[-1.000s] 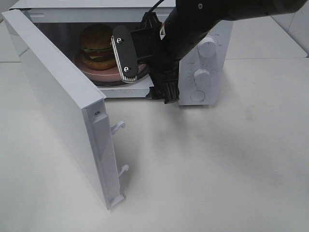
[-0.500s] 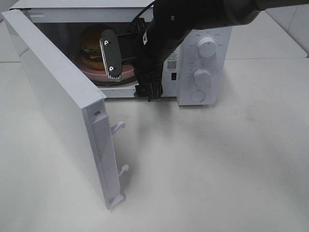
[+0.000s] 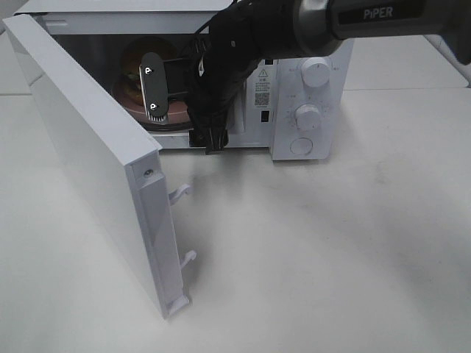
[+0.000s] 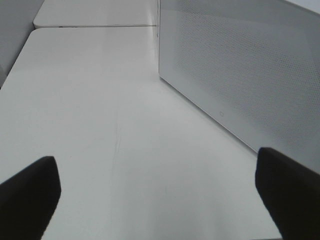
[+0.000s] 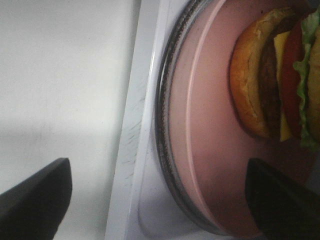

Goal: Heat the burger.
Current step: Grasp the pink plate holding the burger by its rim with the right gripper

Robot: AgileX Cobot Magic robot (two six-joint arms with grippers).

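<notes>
One arm (image 3: pixel 324 26) reaches into the microwave (image 3: pixel 313 143), its tool (image 3: pixel 180 114) spread before the burger (image 5: pixel 272 75).

The burger (image 5: pixel 270 75) sits upright on a pink plate (image 5: pixel 210 125) inside the open microwave (image 3: pixel 327 110), its golden-brown bun, lettuce, tomato and cheese showing.

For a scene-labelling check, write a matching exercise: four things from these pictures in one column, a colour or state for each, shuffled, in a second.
1 burger
2 plate
3 microwave door
4 left gripper

A swung wide open
B open, over the table
C stacked, golden-brown bun
D flat, pink

Pairs: 1-C, 2-D, 3-A, 4-B
</notes>
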